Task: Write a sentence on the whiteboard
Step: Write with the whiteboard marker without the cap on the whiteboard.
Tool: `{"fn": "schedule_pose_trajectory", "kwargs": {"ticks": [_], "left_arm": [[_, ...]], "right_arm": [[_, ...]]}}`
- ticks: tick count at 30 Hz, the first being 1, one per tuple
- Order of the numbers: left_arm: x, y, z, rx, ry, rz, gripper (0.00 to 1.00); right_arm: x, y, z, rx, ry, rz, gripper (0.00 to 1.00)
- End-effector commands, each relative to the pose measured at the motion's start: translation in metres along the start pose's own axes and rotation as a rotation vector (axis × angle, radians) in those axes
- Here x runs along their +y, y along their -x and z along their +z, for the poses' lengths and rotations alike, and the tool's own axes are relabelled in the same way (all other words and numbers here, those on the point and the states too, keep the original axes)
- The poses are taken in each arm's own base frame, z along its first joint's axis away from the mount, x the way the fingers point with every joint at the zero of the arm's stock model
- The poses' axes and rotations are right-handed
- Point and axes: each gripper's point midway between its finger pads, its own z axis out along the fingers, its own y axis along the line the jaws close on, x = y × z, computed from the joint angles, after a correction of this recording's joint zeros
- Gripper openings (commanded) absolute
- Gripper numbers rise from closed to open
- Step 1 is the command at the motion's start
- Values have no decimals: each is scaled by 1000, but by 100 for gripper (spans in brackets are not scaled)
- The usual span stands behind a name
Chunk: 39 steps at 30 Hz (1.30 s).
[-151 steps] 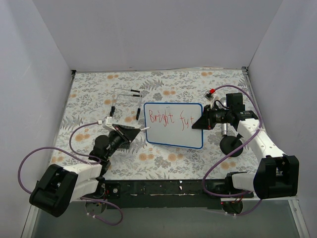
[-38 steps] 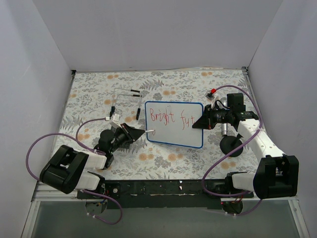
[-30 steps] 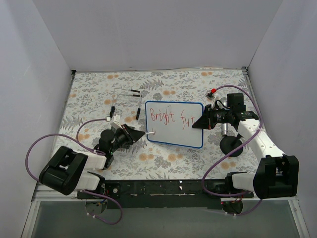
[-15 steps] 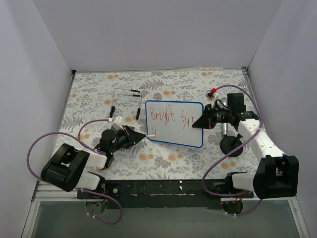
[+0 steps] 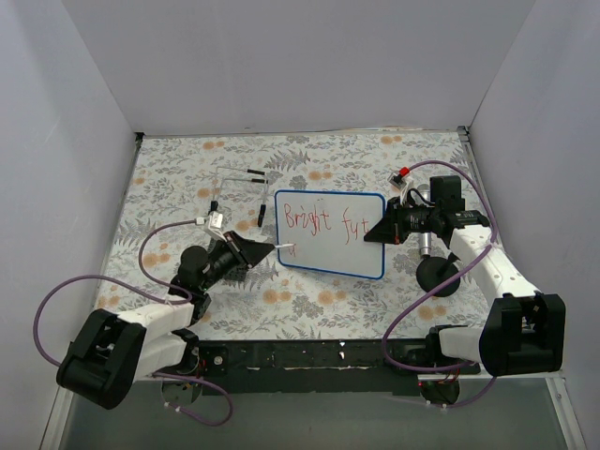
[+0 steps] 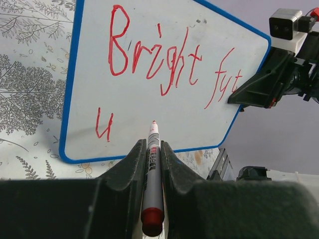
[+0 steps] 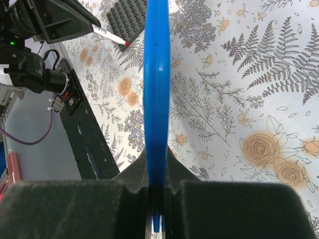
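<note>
The whiteboard is held mid-table over the flowered cloth, between the two arms and turned to face the left one; whether its lower edge rests on the cloth I cannot tell. The sentence is unfinished: "Bright fyt" runs in red along the top line, and a lone "u" starts the second line near the left rim.

The step in hand is, I judge, the writing of that second line. The next move calls for setting the tip down just right of the "u" and pulling short, light strokes while the board is held steady.

The left gripper is clamped on a red marker, whose tip points at the board below "Bright", close to the surface; contact is not clear. That arm reaches low from the near left corner, wrist aimed right. The right gripper is pinched tight on the board's blue right edge; its arm bends in from the right side, forearm level.
</note>
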Motion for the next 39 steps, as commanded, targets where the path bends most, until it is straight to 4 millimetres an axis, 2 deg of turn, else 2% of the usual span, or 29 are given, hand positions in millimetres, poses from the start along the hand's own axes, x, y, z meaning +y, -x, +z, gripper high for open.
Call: {"fn": "schedule_pose_trajectory", "kwargs": {"ticks": [1, 17, 39], "left_arm": [[-2, 4, -4, -6, 8, 11, 0], [3, -4, -19, -25, 18, -31, 0], [5, -8, -8, 11, 5, -36, 0]], "right_arm": [[10, 9, -3, -34, 33, -67, 1], [8, 7, -4, -37, 34, -67, 1], [8, 6, -3, -34, 39, -66, 1]]}}
